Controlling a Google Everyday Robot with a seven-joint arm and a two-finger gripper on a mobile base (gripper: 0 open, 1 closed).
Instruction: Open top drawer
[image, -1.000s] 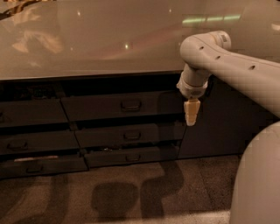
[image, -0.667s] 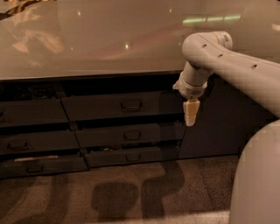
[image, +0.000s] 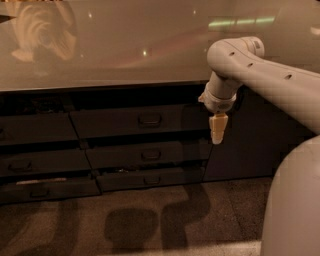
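We're barely started: the top drawer (image: 110, 122), just under the worktop (image: 125, 50), looks shut w/ its handle (image: 150, 119) untouched, & the hand (image: 218, 131) hangs pointing down by its right end, grip state we can't tell.

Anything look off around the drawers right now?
The bottom-left drawer looks ajar: a pale strip shows along its top edge. The top drawer looks shut; the gripper hangs by its right end, off the handle.
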